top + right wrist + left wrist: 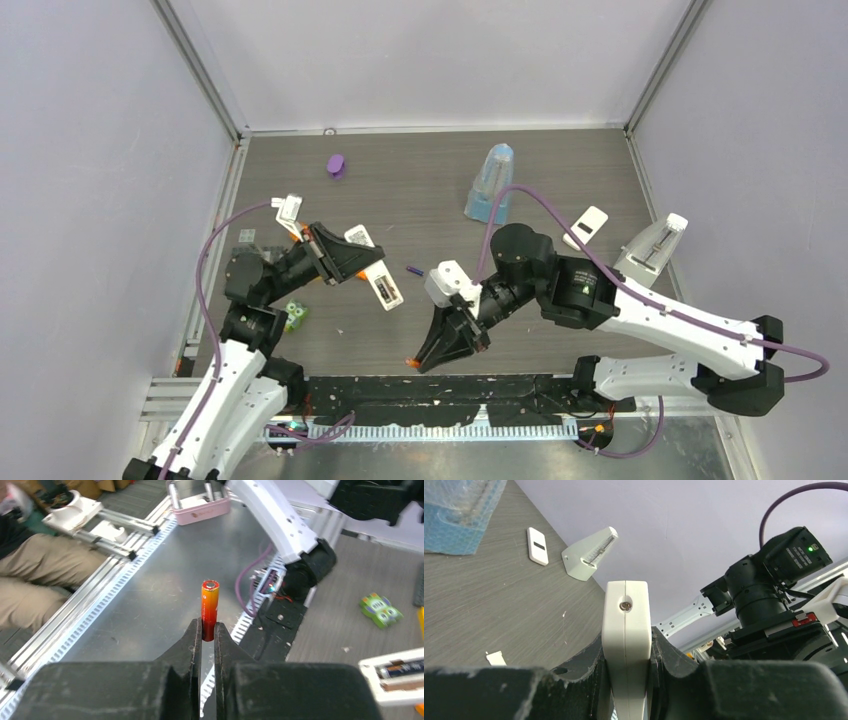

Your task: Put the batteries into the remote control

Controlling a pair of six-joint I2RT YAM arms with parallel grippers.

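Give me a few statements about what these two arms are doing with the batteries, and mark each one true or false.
1. The right tool grips a red-orange battery. True.
2. The left tool is empty. False: it is clamped on a white remote.
3. A purple battery lies loose on the table, between the two tools. True.
4. The held remote's battery bay is completely empty. False: the right wrist view shows a dark cell already sitting in it.
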